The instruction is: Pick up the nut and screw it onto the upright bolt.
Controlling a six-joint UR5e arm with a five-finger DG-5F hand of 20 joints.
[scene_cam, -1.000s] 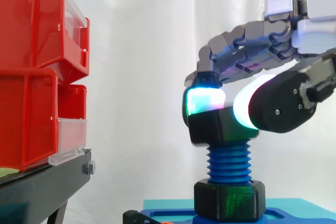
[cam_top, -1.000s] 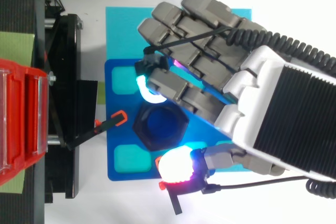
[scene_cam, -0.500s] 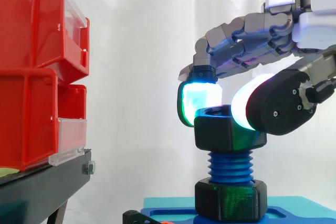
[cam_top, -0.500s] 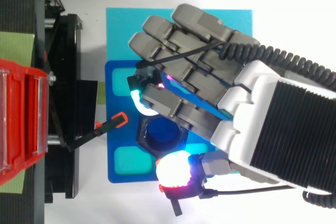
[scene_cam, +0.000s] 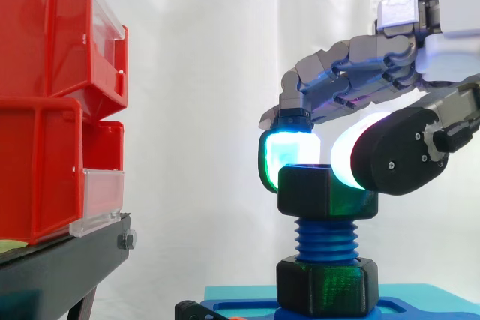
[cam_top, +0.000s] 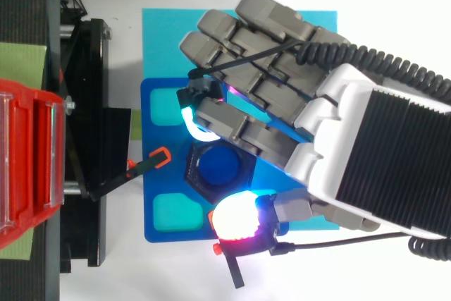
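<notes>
Item: nut [scene_cam: 327,191], black, seated on the top threads of the upright blue bolt [scene_cam: 326,236]. Your hand [scene_cam: 360,73] curls over it, glowing pads [scene_cam: 283,157] pinching opposite sides. Done, likely: pickup, thread start. Left for you: winding it down the bare thread.

The black hexagonal nut [scene_cam: 326,192] has sunk lower on the blue threaded upright bolt [scene_cam: 326,239], leaving fewer threads bare beneath it than a second ago. From above, the bolt's end now fills more of the nut's hole. The grey hand [scene_cam: 397,157], pinching the nut, has come down with it.
</notes>
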